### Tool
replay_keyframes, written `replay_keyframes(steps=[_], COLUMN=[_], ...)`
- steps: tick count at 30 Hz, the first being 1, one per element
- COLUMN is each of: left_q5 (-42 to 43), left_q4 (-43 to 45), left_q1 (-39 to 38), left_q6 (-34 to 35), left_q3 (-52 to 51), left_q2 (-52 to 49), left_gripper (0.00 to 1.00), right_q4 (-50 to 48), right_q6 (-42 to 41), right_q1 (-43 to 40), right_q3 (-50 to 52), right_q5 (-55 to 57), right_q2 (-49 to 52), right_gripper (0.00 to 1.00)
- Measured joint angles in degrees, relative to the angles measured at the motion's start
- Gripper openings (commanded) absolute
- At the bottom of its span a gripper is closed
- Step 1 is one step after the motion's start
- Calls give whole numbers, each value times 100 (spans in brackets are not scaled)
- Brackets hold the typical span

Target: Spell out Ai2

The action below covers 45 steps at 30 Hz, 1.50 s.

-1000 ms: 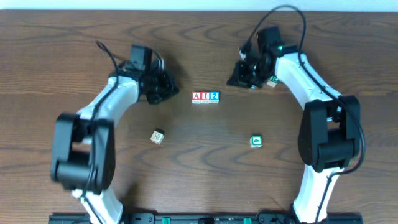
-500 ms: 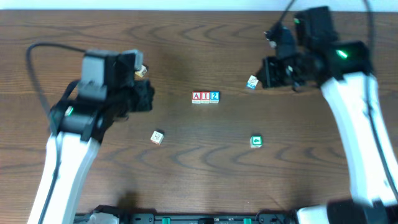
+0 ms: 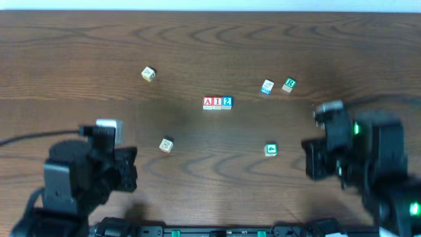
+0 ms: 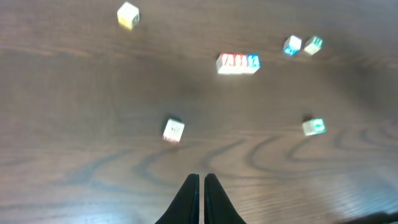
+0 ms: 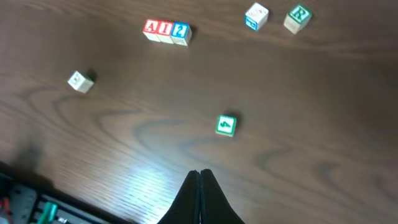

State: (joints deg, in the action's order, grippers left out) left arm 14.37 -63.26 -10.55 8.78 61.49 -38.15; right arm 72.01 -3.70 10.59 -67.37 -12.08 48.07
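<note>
Table (image 3: 210,39) holds A (image 3: 208,102), I (image 3: 217,102), 2 (image 3: 227,102) cubes touching, row left-right; left tool (image 4: 200,177), right tool (image 5: 199,173) closed, empty

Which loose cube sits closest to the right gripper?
The bright green cube, lying alone just ahead of the right gripper; the R cube and pale blue cube sit much farther off.

Dark wood-grain tbl (image 3: 66,52), pale wall strip (image 3: 210,4) along top, soft glare (image 5: 140,180)
</note>
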Motion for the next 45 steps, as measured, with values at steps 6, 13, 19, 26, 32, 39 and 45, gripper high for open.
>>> replay_keyframes(steps=[6,13,19,26,32,39,45], left_q5=[26,26,26,24,-308,-1329,-1696], left_q4=[629,715,426,326,472,1338,2131], left_q1=[0,0,0,0,2,514,1010], left_q6=[120,315,326,323,321,212,-111], left_q3=[-682,-682,-682,-682,-682,-1043,-2452], left_q2=[269,282,282,282,326,1062,2500], left_gripper=[95,95,96,95,96,95,95], right_q4=[-420,-485,-476,-476,-474,-479,-474], right_q6=[-391,-557,-619,-636,-636,-636,-636], right_q1=[0,0,0,0,0,0,0], right_q3=[636,636,636,636,636,638,647], right_q5=[55,83,105,116,120,122,125], right_q2=[-962,-1062,-1062,-1062,-1062,-1062,-1062], right_gripper=[99,99,99,99,99,99,99])
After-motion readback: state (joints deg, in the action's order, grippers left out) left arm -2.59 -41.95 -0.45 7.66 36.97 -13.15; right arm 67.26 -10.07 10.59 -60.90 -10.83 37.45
